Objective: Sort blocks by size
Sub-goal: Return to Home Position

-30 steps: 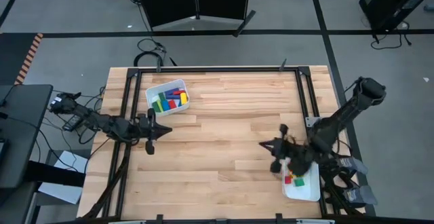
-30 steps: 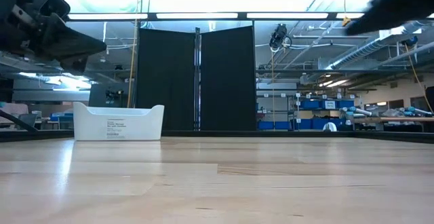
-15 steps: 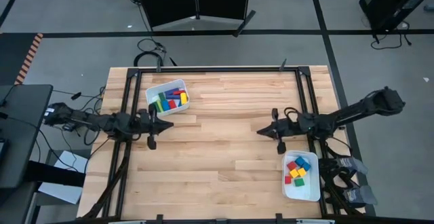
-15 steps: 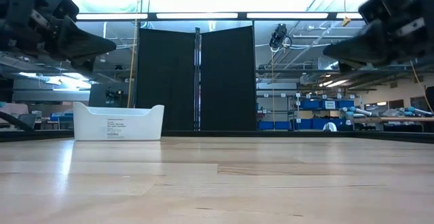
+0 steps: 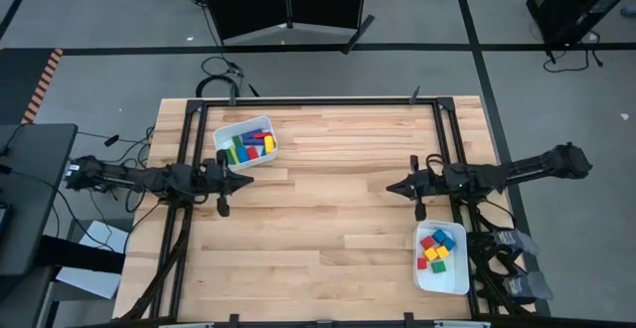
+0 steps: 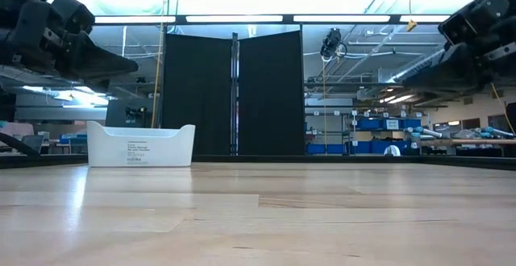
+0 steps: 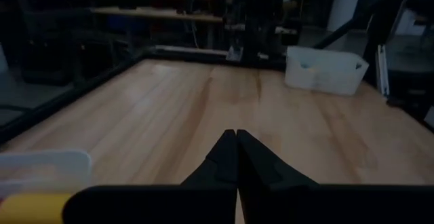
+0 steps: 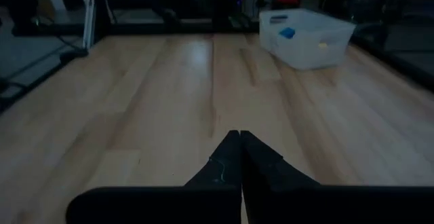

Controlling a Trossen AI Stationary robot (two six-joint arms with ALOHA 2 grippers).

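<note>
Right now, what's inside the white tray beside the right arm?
The white tray holds small blocks: red, blue, green and yellow, clustered at one end; the other end is bare. Whether any block hides under another cannot be told.

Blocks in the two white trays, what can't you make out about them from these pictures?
High view: the long blocks in the upper-left tray overlap and are too small to count.
Low view: that tray's wall hides every block; the lower-right tray does not show at all.
Left wrist view: the lower-right tray's wall hides most of its small blocks.
</note>
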